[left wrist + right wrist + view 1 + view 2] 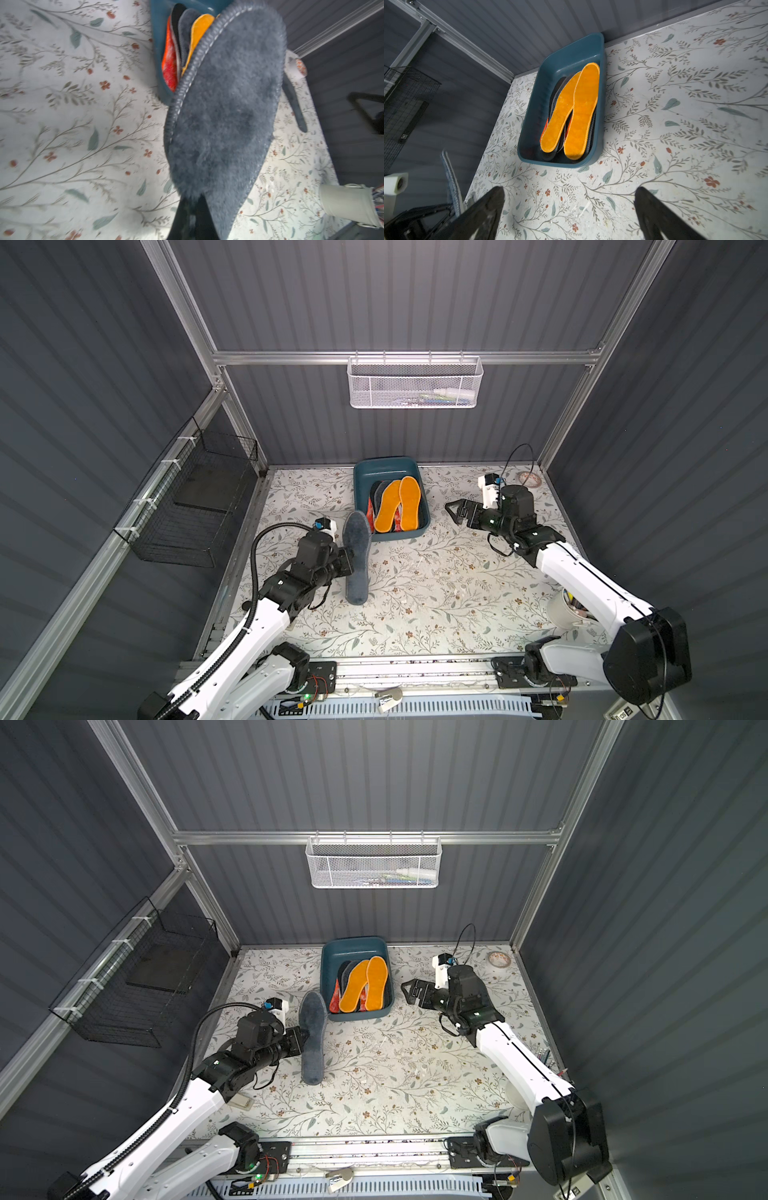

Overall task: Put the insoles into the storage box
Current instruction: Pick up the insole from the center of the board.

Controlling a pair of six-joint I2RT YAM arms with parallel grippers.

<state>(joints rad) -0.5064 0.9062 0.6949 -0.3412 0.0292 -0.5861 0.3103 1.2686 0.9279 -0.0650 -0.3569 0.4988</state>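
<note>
Now the flowered table (436,593) spreads wide under both my pincers. Ahead of my left pincer (348,562), and just beside the tips of my right pincer (455,510), stands the teal storage box (376,475). My left pincer is clamped on the long edge of a fuzzy grey-blue insole (356,556), whose toe end reaches near the box's front corner. Inside the box lie several other pads, with two orange insoles (409,502) on top. My right pincer is spread wide apart and holds nothing.
</note>
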